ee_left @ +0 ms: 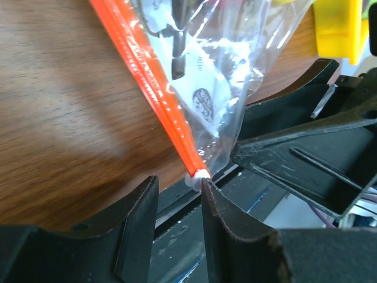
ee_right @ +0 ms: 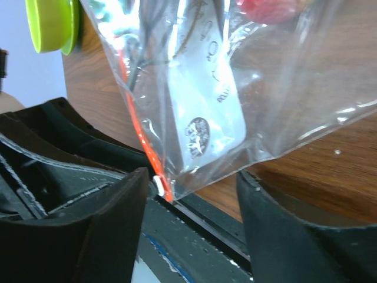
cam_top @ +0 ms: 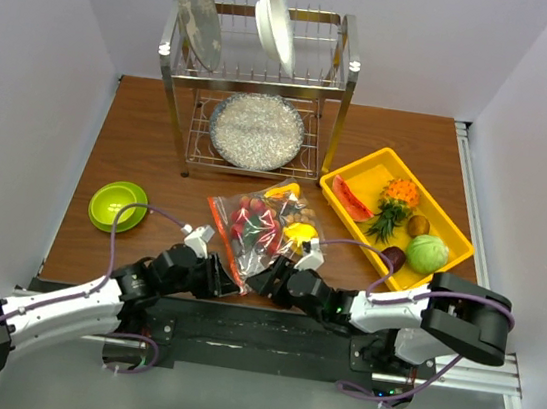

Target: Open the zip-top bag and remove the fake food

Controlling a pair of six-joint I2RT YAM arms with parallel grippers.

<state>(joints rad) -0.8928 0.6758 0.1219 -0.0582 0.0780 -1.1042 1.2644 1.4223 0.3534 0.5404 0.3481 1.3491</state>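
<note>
"Orange zip strip (ee_left: 147,82) looked shut. Where was the bag (cam_top: 232,250)?"
"At the worktop's (cam_top: 141,137) near edge, food (cam_top: 256,224) inside. The left hand (ee_left: 178,183) was released around the strip's end; the right hand (ee_right: 193,175) gaped around the corner, grasping nothing."
"The risk?"
"Pinching both film layers together could have kept the zip shut, or dragged the bag off the edge."

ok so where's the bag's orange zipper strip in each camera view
top external: zipper strip along the left edge of the zip-top bag, near the middle of the picture.
left wrist: thick orange diagonal from the top edge down to lower centre.
right wrist: thin orange line left of centre, running downward.
shared landmark: white label with a round dark emblem, just right of the strip in both wrist views; not discernible from above.
</note>
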